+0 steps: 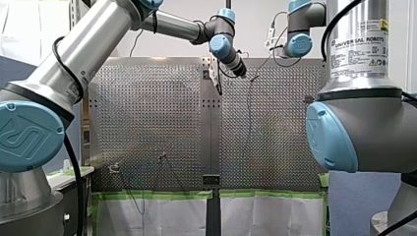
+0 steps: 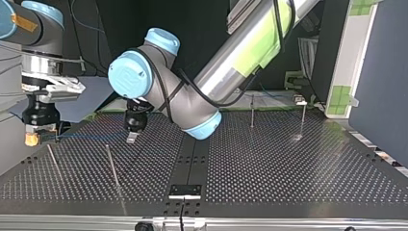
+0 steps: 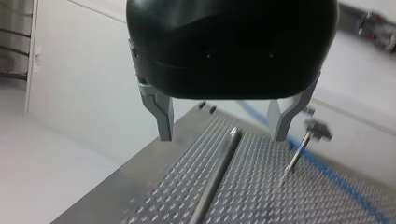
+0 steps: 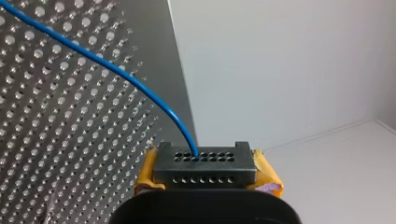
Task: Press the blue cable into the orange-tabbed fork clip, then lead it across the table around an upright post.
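Where my right pincer [image 4: 205,164] clamps it, the blue cable [image 4: 116,72] (thin) arcs

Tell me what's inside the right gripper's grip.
The blue cable runs into my right gripper, between its yellow pads; its gripped end is hidden there.

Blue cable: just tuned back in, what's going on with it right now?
My right gripper has its yellow-padded jaws shut on the dark block at the end of the blue cable, which trails off over the perforated table. My left gripper hangs above the table with jaws open and empty. I see no cable around the upright posts yet.
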Robot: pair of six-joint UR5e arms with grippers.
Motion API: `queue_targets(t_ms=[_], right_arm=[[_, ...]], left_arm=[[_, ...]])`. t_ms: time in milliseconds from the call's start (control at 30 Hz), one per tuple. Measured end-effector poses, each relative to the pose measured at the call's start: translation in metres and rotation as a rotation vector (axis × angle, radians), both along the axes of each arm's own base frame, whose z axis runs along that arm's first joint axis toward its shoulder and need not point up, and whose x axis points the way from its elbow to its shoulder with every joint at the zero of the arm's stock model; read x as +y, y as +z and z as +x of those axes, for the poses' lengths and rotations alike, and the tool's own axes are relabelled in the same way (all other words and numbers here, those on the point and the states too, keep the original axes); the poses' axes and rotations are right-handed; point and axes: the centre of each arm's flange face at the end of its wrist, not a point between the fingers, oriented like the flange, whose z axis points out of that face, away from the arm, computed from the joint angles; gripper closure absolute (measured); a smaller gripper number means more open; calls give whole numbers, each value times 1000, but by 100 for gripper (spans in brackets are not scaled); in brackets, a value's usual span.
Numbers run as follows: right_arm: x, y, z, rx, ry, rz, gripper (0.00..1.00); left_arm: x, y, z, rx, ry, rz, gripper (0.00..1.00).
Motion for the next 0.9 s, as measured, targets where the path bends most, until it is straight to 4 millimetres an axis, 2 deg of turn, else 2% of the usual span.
queue_targets(t_ms=[233, 700, 900], right_arm=[[4, 2, 6, 1, 28, -3, 100], [11, 4, 19, 8, 92, -11, 100], [14, 5, 23, 8, 112, -15, 100]], left_arm=[[-11, 1, -8, 15, -66, -51, 0], [-27, 12, -3, 0, -171, -229, 0], [-28, 17, 4, -39, -149, -269, 0]])
